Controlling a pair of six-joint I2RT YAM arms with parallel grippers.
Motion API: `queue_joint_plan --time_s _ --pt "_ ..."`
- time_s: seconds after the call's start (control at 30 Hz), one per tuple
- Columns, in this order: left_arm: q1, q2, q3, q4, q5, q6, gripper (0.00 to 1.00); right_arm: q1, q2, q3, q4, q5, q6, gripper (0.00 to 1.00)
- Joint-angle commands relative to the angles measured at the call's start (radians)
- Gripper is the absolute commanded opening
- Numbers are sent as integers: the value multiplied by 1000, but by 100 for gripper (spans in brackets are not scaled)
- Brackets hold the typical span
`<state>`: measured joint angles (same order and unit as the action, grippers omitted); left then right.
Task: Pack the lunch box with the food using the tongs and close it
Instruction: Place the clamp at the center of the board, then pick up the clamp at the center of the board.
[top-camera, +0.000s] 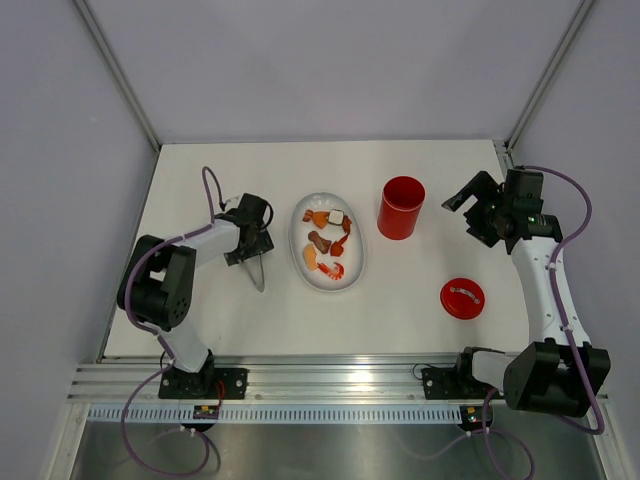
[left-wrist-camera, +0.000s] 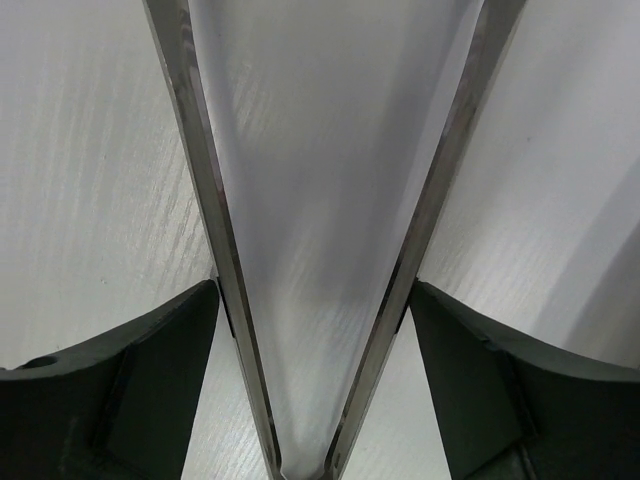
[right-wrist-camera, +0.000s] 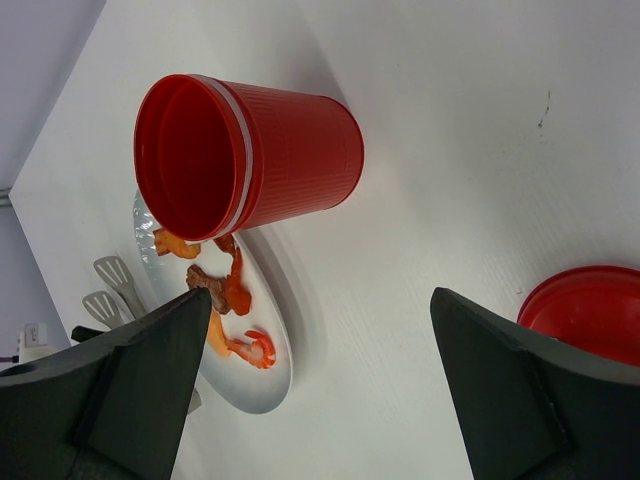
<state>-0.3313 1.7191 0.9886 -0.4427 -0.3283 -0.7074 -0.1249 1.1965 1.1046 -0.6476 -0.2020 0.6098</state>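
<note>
My left gripper (top-camera: 250, 243) (left-wrist-camera: 313, 300) sits low on the white table (top-camera: 420, 330), left of the white oval plate (top-camera: 296, 240). Its two fingers flank the silver metal V-shaped tongs (top-camera: 258, 272) (left-wrist-camera: 205, 180), and each touches the outer edge of one arm, so I am closed on them near their joined end. The tongs lie on the table, just beside the plate but apart from it. The small orange, red and brown toy food pieces (top-camera: 328, 245) (right-wrist-camera: 235, 290) are all on the plate. The tall red plastic canister (top-camera: 401, 207) (right-wrist-camera: 280, 150) stands upright and uncovered just right of the plate. Its flat round red lid (top-camera: 462, 298) (right-wrist-camera: 590, 310) lies on the table nearer my bases. My right gripper (top-camera: 472, 210) (right-wrist-camera: 320, 300) hovers right of the canister with its jaws spread wide and nothing between them
</note>
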Motion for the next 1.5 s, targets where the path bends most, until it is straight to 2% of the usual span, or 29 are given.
queue_joint_plan --time_s 0.0,0.23,0.8,1.1,1.27,1.37,1.47 --pt "15 5 -4 -4 46 -18 78 5 -2 9 28 -17 -7 99" --pt "20 40 36 -18 43 -17 68 5 -15 12 22 -16 -5 100" --pt "15 34 31 84 143 -17 67 5 -29 20 3 -5 -12 100" --pt "-2 54 51 65 118 -23 67 5 -28 24 0 -2 -15 99" --pt "-11 69 71 45 106 -24 37 5 -26 20 3 -5 -13 100" --pt "-9 70 74 35 101 -21 32 5 -28 20 2 -5 -12 99" --pt "-9 59 91 -7 60 -7 23 5 -29 21 2 -2 -13 99"
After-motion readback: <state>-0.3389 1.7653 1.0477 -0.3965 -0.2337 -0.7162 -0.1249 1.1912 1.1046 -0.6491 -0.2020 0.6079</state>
